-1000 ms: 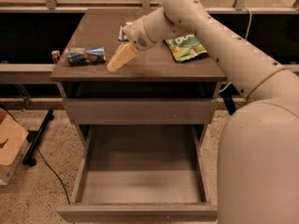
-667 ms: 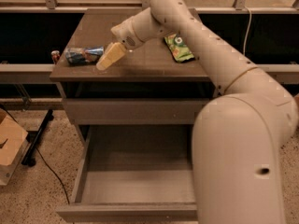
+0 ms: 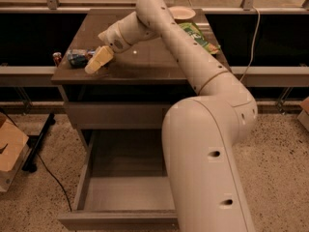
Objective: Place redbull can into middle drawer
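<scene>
The redbull can lies on its side near the left edge of the cabinet top. My gripper hangs low over the top, right next to the can's right end; I cannot tell if it touches the can. The middle drawer stands pulled out below, and what shows of its inside is empty. My arm crosses in front of its right part.
A small red-topped object sits left of the can at the top's edge. A green snack bag and a white dish lie at the back right. A closed drawer front is above the open one. A cardboard box and a cable are on the floor at the left.
My gripper has moved left across the cabinet top and now sits next to the can. The can and the drawer have not moved.
</scene>
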`<state>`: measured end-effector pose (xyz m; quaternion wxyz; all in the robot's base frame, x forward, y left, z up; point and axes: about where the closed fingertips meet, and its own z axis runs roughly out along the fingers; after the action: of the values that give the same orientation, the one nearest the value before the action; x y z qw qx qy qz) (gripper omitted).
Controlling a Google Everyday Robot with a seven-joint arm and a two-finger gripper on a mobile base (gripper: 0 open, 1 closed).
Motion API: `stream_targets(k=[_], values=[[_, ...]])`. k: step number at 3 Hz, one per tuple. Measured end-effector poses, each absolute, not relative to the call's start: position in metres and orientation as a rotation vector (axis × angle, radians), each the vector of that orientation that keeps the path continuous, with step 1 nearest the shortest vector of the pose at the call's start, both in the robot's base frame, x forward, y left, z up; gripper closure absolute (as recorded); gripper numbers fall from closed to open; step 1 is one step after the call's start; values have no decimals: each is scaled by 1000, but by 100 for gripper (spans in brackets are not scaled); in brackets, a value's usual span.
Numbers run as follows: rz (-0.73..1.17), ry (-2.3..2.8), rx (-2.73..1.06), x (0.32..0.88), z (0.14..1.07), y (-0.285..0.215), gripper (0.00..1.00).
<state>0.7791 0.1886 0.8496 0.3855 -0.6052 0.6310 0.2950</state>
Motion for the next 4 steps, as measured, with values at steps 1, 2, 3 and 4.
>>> stream_targets(k=[1, 2, 3, 4], values=[[802, 1621, -1550, 780, 839, 203, 27], [820, 1636, -1545, 781, 834, 205, 50], [794, 1634, -1535, 778, 844, 189, 73], [747, 1622, -1506, 765, 864, 159, 96]])
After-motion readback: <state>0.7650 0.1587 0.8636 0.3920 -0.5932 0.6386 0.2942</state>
